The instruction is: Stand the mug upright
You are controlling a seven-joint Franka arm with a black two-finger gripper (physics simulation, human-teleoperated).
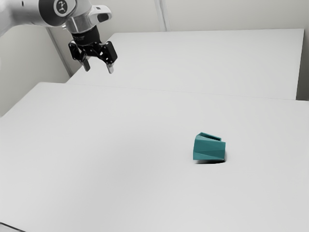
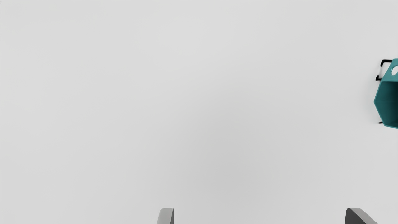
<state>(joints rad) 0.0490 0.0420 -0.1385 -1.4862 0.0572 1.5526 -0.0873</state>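
"Mug (image 1: pixel 209 148) was down on its side, by the look of it – out on the white table (image 1: pixel 120 159), with its mouth turned away from where the exterior view was taken"

"So how far along was the job?"

"Well short, I'd have said. It lay on the tabletop, and the turning up and the standing on its base were both left to do. From the wrist view you could see into the hollow, with the handle (image 2: pixel 387 74) out beside the rim"

"And the hand, what had it got?"

"Nothing at all. The gripper (image 1: pixel 98 68) hung above the table, well apart from the mug and over toward the exterior view's left. Its fingers were spread wide, bare between them, and touched nothing"

"Then it needed to get over there and take hold?"

"That was my reckoning – a good grip, then a roll onto the base, and I'd have watched that handle"
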